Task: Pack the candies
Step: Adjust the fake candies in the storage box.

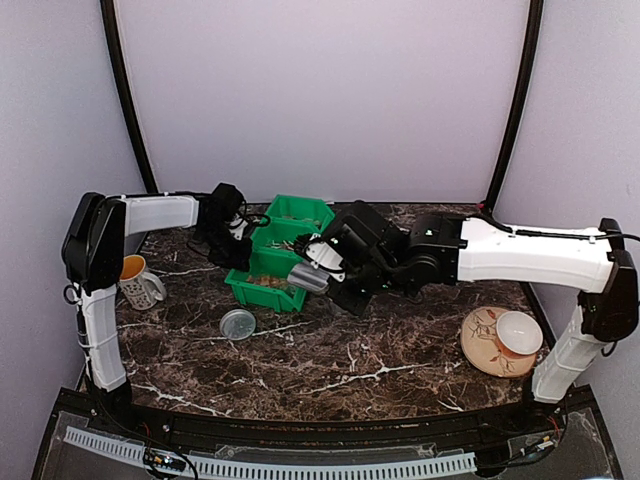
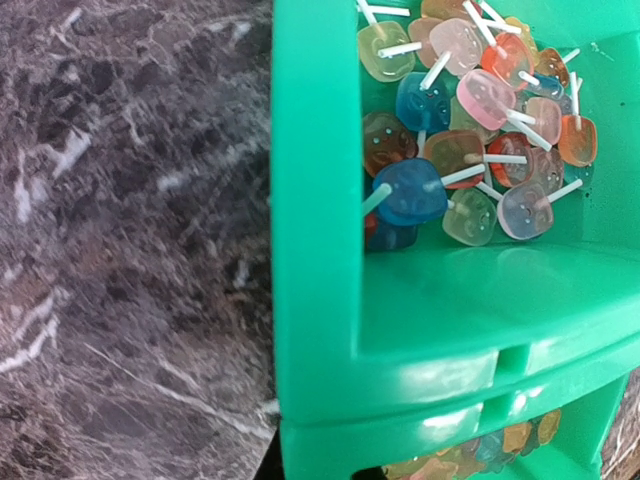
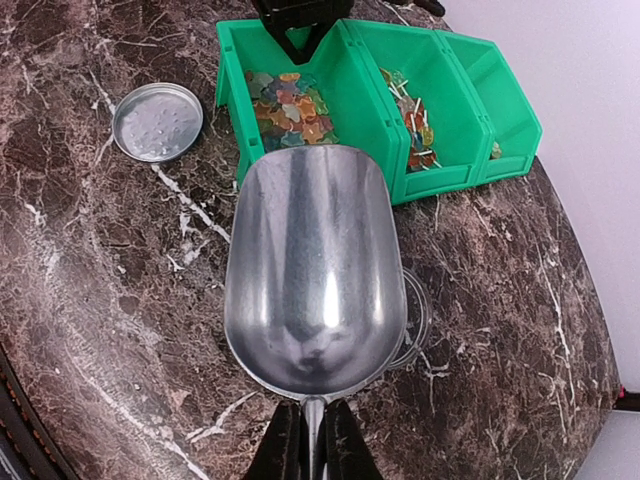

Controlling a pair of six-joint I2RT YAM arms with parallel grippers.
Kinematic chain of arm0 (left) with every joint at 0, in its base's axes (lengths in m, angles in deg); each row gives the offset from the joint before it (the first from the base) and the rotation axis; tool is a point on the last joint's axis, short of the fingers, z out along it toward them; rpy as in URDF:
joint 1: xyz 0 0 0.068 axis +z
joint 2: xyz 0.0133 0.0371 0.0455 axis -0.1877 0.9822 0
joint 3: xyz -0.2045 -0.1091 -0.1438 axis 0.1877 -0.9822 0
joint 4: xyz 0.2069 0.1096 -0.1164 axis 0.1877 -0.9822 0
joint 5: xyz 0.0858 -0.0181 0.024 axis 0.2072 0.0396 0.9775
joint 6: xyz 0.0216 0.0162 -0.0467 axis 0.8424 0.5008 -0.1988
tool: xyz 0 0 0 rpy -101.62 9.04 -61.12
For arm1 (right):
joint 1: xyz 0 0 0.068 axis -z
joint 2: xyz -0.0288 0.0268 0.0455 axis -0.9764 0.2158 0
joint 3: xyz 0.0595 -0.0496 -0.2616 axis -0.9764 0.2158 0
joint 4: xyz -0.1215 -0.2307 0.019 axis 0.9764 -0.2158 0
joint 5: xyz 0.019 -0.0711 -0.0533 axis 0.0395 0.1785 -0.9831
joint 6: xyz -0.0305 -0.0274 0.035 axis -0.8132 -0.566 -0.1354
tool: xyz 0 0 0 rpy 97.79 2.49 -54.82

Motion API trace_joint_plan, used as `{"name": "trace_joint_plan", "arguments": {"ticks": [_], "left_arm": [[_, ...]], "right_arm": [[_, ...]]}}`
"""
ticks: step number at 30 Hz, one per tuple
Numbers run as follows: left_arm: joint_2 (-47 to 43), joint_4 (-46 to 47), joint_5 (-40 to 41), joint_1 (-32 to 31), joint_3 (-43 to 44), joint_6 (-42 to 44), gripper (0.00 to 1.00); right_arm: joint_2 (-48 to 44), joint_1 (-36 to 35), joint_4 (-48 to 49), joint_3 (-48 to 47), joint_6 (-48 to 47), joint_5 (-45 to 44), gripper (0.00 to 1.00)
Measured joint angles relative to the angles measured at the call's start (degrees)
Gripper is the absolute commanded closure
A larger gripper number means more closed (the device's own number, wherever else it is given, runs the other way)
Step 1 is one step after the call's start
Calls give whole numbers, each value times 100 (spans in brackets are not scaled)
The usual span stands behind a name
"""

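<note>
Lilac walls (image 1: 320, 90) ring marble table (image 1: 350, 370) — candies (image 3: 290, 105) binned.

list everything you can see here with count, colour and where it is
green bins: 3 joined, green, back middle of the table
candies: many, mixed colours, in the nearest bin
stick candies: many, mixed colours, in the middle bin
metal scoop: 1, silver, empty, held beside the nearest bin
round lid: 1, silver, on the table in front of the bins
clear container: 1, clear, mostly hidden under the scoop
mug: 1, white, orange inside, table's left edge
plate: 1, beige patterned, table's right
bowl: 1, white, on the plate
table: 1, dark marble
left arm: 1, white and black, at the bins' left side, jaws unclear
right arm: 1, white and black, jaws shut on the scoop's handle
</note>
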Motion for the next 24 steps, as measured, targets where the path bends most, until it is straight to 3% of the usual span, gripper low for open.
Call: {"name": "trace_joint_plan", "arguments": {"ticks": [12,24], "left_arm": [[-817,938,-1381,105,-1471,-380,100],[-1185,2223,-2973,529,-2529,-1298,100]], "right_arm": [[-739,33,289,87,304,503,100],[-1213,48,715,448,555,802,100]]}}
